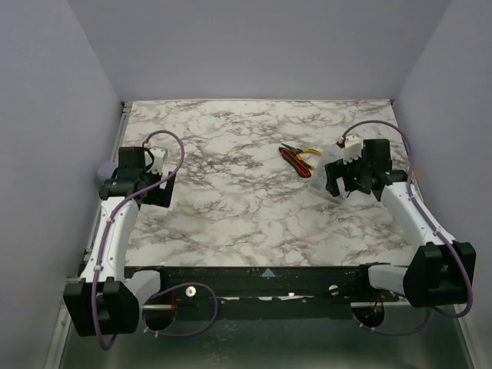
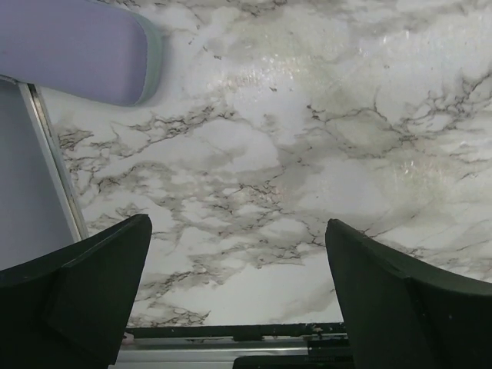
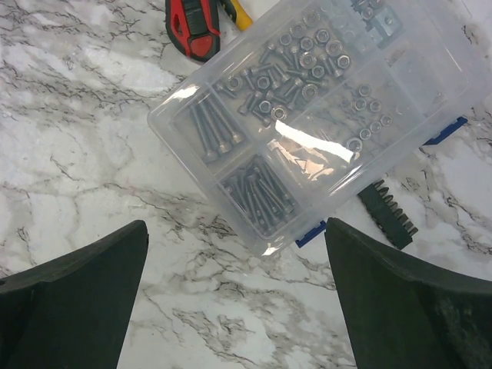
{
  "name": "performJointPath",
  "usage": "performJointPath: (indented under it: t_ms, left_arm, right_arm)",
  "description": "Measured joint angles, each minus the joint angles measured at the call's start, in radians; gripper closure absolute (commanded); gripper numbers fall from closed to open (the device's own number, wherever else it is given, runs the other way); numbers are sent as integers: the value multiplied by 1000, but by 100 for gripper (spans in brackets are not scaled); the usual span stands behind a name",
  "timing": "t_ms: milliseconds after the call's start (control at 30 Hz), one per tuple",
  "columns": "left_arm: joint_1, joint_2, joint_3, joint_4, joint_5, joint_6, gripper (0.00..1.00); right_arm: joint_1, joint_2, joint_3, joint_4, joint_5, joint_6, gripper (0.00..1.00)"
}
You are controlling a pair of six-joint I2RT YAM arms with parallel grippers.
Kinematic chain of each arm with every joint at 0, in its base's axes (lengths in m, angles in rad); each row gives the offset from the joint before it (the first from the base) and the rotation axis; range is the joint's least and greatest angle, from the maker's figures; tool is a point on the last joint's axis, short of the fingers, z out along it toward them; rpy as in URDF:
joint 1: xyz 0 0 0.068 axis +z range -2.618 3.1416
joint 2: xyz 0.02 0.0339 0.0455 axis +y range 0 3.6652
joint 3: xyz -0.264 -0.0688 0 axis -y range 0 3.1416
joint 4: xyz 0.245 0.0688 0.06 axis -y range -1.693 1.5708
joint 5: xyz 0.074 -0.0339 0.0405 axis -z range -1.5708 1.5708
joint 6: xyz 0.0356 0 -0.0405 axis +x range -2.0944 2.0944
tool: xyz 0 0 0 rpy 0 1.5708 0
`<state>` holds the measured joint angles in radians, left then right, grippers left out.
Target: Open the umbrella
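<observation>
the main risk, as i judge it: i cannot tell where the folding umbrella i am meant to open is, so any reach for it across the white-and-grey marble table would be blind. it may have to do with the lavender oval thing, but i cannot tell. that thing lies right at the table's left edge, and a careless sweep could push it off. on the other side, lowering the right arm would land on the clear plastic compartment box of screws and nuts [image 3: 307,108] and could shove or tip it.

the left gripper [image 2: 238,231] hangs over bare marble near the left edge, pointing down. its jaws are spread wide and hold nothing, and the lavender oval thing lies just beyond its fingers. the right gripper [image 3: 234,231] hovers above the parts box toward the far right, jaws equally wide and empty. beside the box lie yellow-handled pliers [image 1: 296,156], a red-and-black utility knife and a small black bit holder [image 3: 388,213].
</observation>
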<state>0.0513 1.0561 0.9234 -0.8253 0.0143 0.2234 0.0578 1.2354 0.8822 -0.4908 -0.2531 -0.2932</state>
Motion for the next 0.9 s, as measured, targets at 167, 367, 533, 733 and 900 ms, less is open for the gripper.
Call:
performJointPath:
  t_ms: [167, 367, 533, 733, 900]
  left_arm:
    - [61, 135, 179, -8, -14, -124, 2]
    - [173, 351, 408, -23, -67, -371, 2]
    - [210, 496, 518, -58, -158, -562, 2]
    - [243, 645, 569, -84, -211, -730, 2]
    - [265, 684, 567, -69, -209, -808, 2]
  right_arm:
    - [0, 19, 33, -16, 0, 0, 0]
    - [0, 49, 90, -35, 0, -3, 0]
    - [0, 85, 145, -58, 0, -5, 0]
    - [0, 146, 225, -113, -8, -22, 0]
    - [0, 207, 308, -184, -24, -40, 0]
